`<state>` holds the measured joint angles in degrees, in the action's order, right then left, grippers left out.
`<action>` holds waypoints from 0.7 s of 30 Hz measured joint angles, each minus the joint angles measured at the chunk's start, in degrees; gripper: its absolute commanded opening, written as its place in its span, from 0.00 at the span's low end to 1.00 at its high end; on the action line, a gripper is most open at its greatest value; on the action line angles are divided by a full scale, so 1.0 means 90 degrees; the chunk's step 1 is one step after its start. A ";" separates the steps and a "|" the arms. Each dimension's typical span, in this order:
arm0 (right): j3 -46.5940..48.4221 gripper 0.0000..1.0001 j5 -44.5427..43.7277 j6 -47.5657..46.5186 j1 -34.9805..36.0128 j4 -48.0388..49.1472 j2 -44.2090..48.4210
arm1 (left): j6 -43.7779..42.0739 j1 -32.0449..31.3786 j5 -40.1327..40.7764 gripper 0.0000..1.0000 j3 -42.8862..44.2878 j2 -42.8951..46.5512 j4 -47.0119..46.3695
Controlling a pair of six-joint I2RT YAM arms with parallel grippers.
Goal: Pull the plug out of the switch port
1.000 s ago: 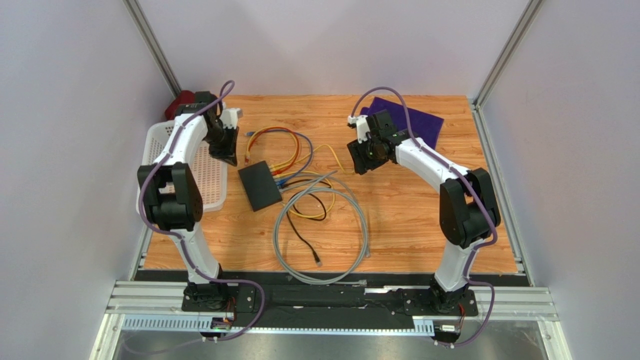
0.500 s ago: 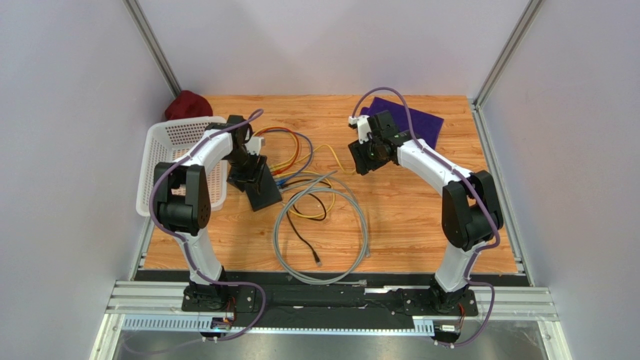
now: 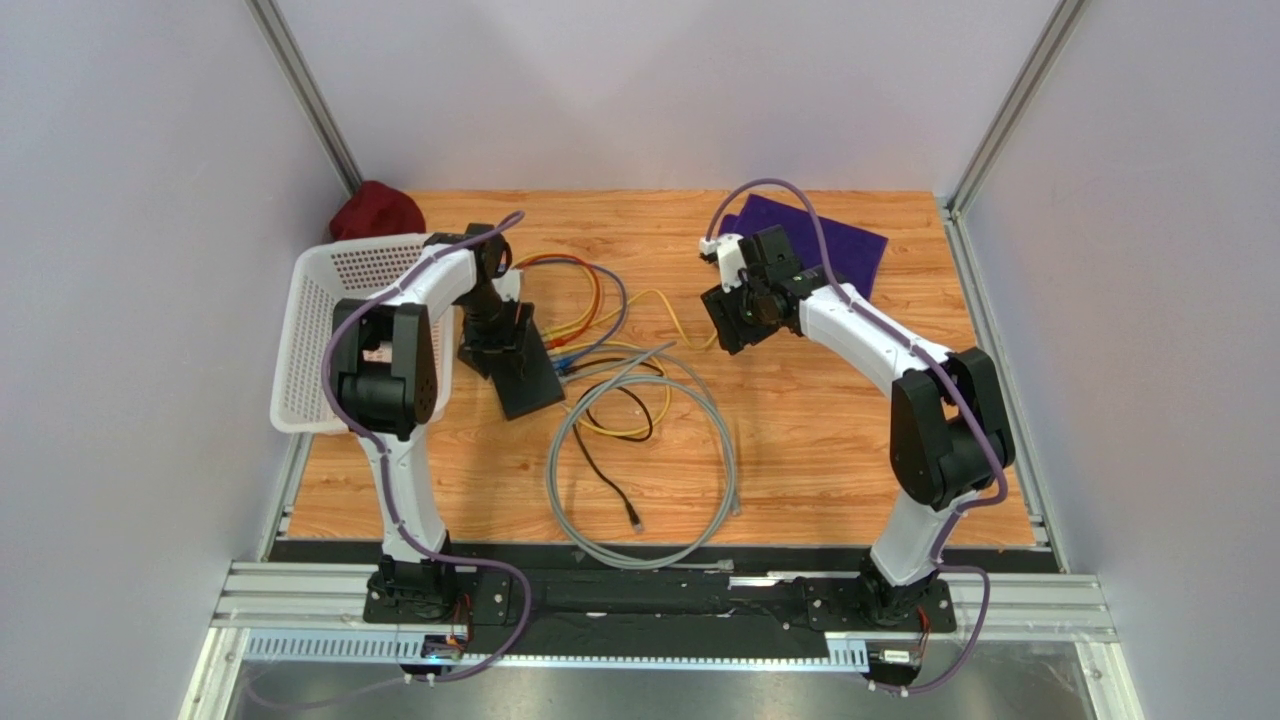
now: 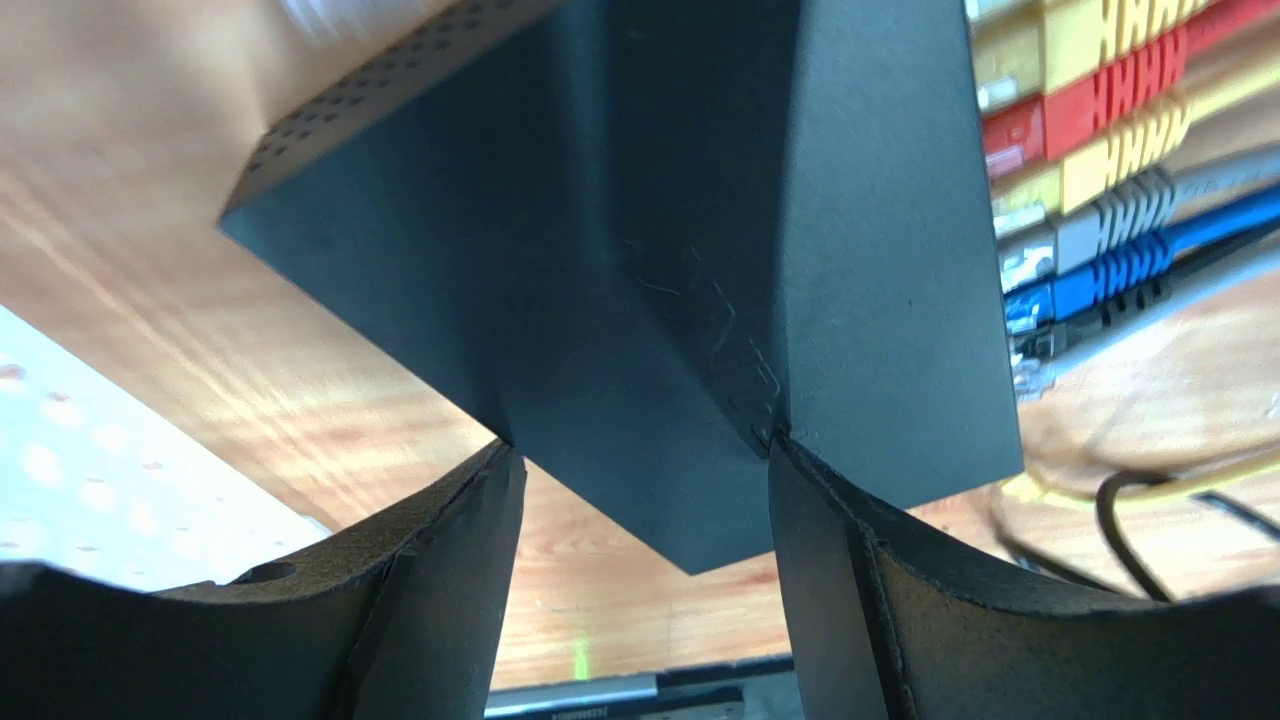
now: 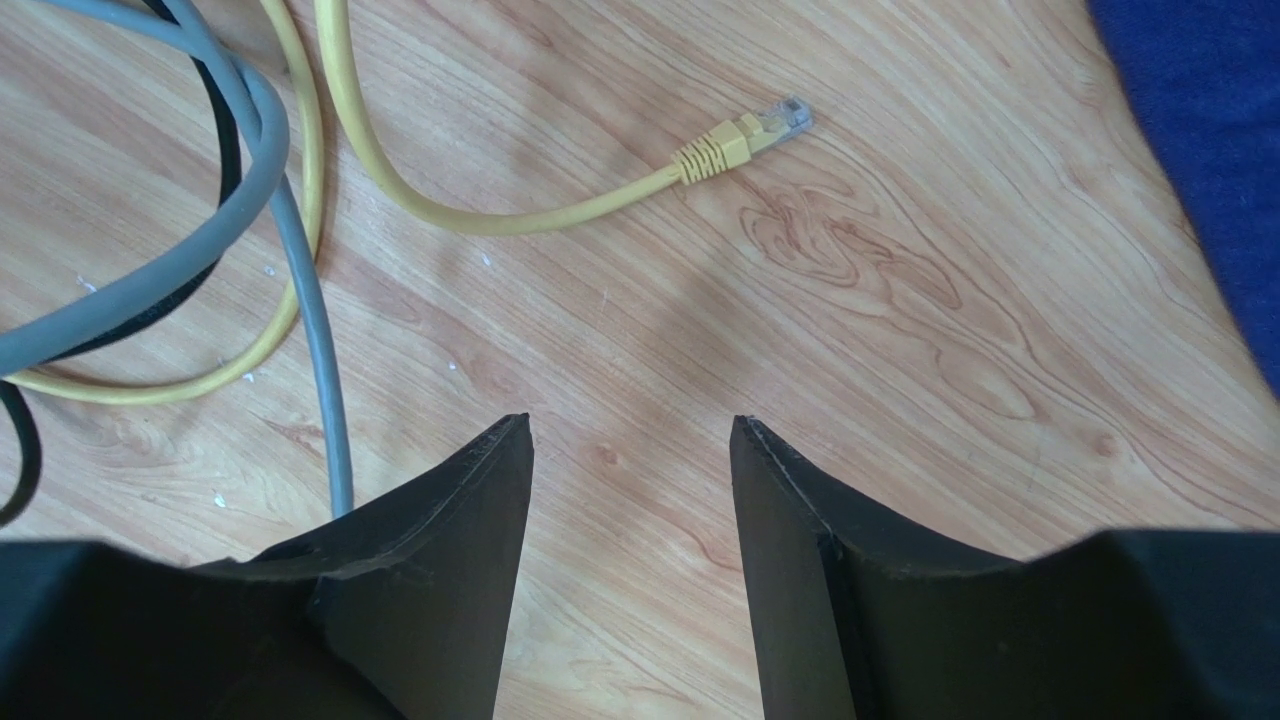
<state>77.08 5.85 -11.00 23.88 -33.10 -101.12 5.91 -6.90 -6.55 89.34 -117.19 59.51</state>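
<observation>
The switch is a flat black box lying left of the table's middle. Red, yellow, grey and blue plugs sit in a row in its right-hand ports. My left gripper hangs over the switch's far left end. In the left wrist view the switch fills the frame and my left gripper is open, its fingertips standing either side of the near corner. My right gripper hovers open over bare wood right of the cables, nothing between its fingers.
A white mesh basket stands at the left edge with a red cloth behind it. A purple mat lies at the back right. Grey cable loops spread in front of the switch. A loose yellow plug lies ahead of my right gripper.
My left arm has swung from the basket's rim over to the switch, and its jaws have gone from shut to open. The right arm has barely moved.
</observation>
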 measured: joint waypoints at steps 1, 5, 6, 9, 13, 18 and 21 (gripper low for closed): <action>-0.0036 0.56 -0.0024 -0.0022 0.0000 0.0017 0.0039 | -0.0002 -0.0002 0.0000 0.68 0.0107 -0.0070 0.0032; -0.0335 0.56 -0.0119 -0.0138 0.0000 0.0068 0.0342 | -0.0032 -0.0117 -0.0005 0.67 0.0527 -0.0321 0.0024; -0.0398 0.56 -0.0134 -0.0158 0.0000 0.0066 0.0403 | -0.0032 -0.0163 -0.0007 0.66 0.0571 -0.0347 0.0017; -0.0551 0.56 -0.0170 -0.0228 0.0000 0.0075 0.0559 | -0.0032 -0.0362 -0.0051 0.66 0.0646 -0.0384 -0.0070; -0.0568 0.56 -0.0192 -0.0265 -0.0053 0.0066 0.0571 | -0.0117 -0.0767 -0.0197 0.64 0.0862 -0.0532 -0.0119; -0.0512 0.56 -0.0187 -0.0287 -0.0279 -0.0012 0.0566 | -0.0143 -0.1083 -0.0534 0.64 0.1474 -0.0940 -0.0087; -0.0228 0.55 -0.0189 -0.0350 -0.0457 -0.0119 0.0522 | -0.0143 -0.1132 -0.0724 0.66 0.1734 -0.1112 -0.0100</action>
<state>75.02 4.14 -14.15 19.77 -34.17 -96.42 4.62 -17.08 -13.06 104.95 -127.20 58.61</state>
